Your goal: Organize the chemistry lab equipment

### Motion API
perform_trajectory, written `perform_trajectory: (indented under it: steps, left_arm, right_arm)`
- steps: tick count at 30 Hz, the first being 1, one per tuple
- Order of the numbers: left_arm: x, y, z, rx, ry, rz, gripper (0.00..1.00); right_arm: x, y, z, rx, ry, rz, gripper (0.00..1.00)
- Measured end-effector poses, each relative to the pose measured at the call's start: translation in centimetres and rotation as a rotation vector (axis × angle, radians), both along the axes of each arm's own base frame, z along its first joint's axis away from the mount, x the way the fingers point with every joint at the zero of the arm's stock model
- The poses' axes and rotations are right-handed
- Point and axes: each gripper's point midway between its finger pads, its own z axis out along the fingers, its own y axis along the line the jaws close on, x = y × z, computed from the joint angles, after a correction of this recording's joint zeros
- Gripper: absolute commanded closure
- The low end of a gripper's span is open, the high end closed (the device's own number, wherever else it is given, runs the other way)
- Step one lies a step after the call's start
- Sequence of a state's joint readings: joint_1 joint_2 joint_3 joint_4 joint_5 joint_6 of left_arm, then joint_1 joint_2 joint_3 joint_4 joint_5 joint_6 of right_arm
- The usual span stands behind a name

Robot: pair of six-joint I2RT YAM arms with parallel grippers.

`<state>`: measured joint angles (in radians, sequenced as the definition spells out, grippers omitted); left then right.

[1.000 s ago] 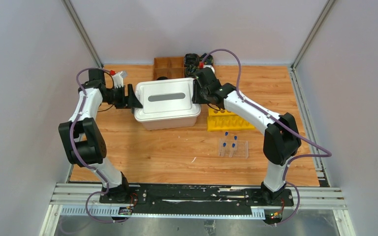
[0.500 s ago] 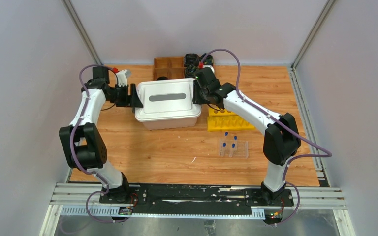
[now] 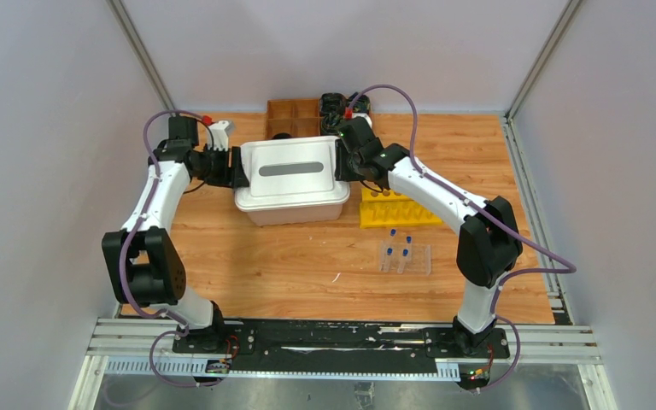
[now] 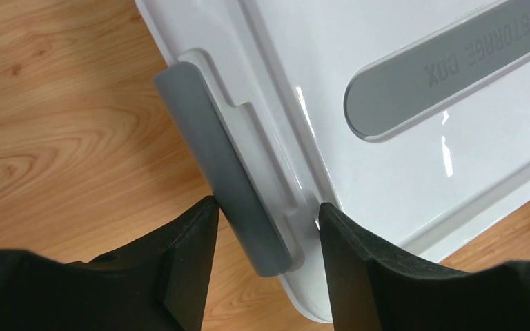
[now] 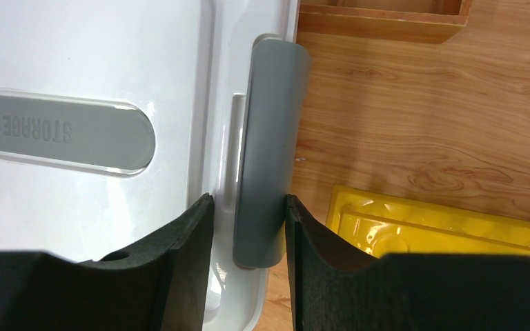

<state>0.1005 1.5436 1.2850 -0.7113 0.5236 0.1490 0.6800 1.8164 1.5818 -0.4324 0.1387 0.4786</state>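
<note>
Wooden tabletop (image 3: pixel 265 265), lidded storage box (image 3: pixel 290 201) — yellow tray (image 3: pixel 397 211) beside, tube rack (image 3: pixel 404 258) nearer

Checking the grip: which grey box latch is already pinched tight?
The right latch: the right end effector presses both its sides. The left latch shows a gap inside the left end effector.
</note>
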Motion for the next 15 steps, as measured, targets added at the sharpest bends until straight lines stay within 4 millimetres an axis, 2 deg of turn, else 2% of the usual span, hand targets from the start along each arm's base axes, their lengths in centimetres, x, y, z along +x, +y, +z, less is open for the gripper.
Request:
perform_trajectory:
  steps: [6,15]
  left_arm:
    - [0.08,-0.09,-0.12,0.015,-0.010,0.006,0.75]
    - [0.45,-0.50,0.00,0.027,-0.029,-0.004,0.96]
  right_arm:
    - [0.00,-0.03,0.06,-0.002,0.000,0.000,0.79]
    - [-0.16,-0.27,0.11,-0.014,0.007,-0.001,0.79]
